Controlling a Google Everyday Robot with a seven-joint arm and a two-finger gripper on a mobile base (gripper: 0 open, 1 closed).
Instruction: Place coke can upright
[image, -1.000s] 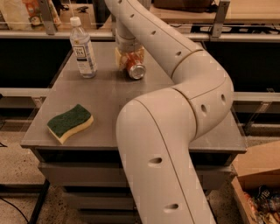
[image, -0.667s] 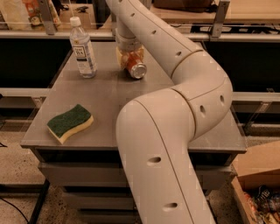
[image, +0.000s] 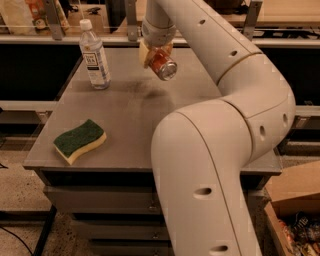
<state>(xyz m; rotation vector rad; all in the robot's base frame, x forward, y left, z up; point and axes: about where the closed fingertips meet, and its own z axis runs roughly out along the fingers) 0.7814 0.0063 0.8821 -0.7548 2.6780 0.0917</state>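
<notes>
The coke can (image: 163, 65) is red with a silver end facing front right. It is tilted on its side and held a little above the far middle of the grey table (image: 135, 125). My gripper (image: 156, 55) comes down from the arm's wrist and is shut on the can. One pale fingertip (image: 144, 52) shows at the can's left. The can's shadow lies on the table just below it.
A clear water bottle (image: 94, 55) with a white cap stands at the far left of the table. A green and yellow sponge (image: 80, 140) lies at the front left. My large white arm (image: 215, 150) covers the table's right side. A cardboard box (image: 295, 210) sits on the floor at the right.
The gripper has lifted the coke can off the table surface and shifted it slightly right. The bottle and sponge have not moved.
</notes>
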